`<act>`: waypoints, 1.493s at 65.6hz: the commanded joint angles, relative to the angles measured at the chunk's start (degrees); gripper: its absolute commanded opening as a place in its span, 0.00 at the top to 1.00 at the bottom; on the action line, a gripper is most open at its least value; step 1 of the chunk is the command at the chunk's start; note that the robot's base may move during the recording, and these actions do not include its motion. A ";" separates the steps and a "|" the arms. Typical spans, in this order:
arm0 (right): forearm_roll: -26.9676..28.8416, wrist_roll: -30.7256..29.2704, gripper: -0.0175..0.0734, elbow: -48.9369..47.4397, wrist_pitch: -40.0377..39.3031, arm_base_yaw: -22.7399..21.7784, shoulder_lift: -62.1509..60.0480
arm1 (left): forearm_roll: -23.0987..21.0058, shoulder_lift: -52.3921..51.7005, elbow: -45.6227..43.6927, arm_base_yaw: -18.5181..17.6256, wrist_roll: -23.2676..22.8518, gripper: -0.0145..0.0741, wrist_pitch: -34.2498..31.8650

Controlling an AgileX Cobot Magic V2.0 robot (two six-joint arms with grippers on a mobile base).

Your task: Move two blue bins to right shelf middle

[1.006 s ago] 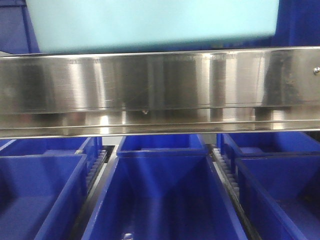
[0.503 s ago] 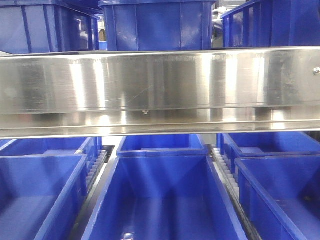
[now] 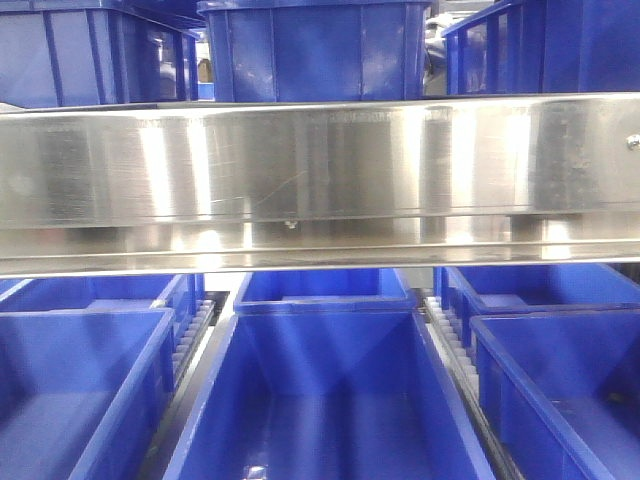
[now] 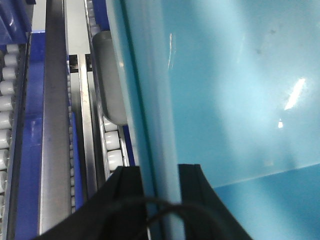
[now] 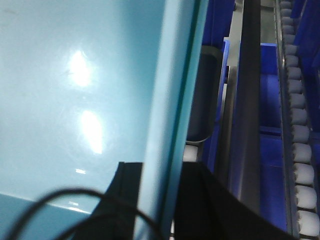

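The light-blue bin [image 4: 225, 100] hangs over the roller tracks [image 5: 299, 150], its opposite walls pinched by the left gripper [image 4: 161, 172] and the right gripper [image 5: 157, 167]. It looks stiff, light and glossy, so likely slippery. The rim walls are the sensible hold.

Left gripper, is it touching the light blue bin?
Touching. The left wrist view shows the left gripper with a black finger pressed on each side of the wall of the light blue bin.
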 commanded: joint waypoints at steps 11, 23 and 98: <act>0.71 -0.17 0.98 -0.95 -4.20 0.03 -0.31 | -3.90 -0.59 -1.17 -0.39 1.43 0.96 -2.90; 0.71 -0.17 0.98 -0.95 -4.20 0.03 -0.31 | -3.87 -0.37 -1.17 -0.39 1.43 0.96 -2.85; 0.71 -0.17 0.98 -0.95 -4.32 0.03 -0.09 | -3.76 -0.37 -1.17 -0.39 1.43 0.96 -2.85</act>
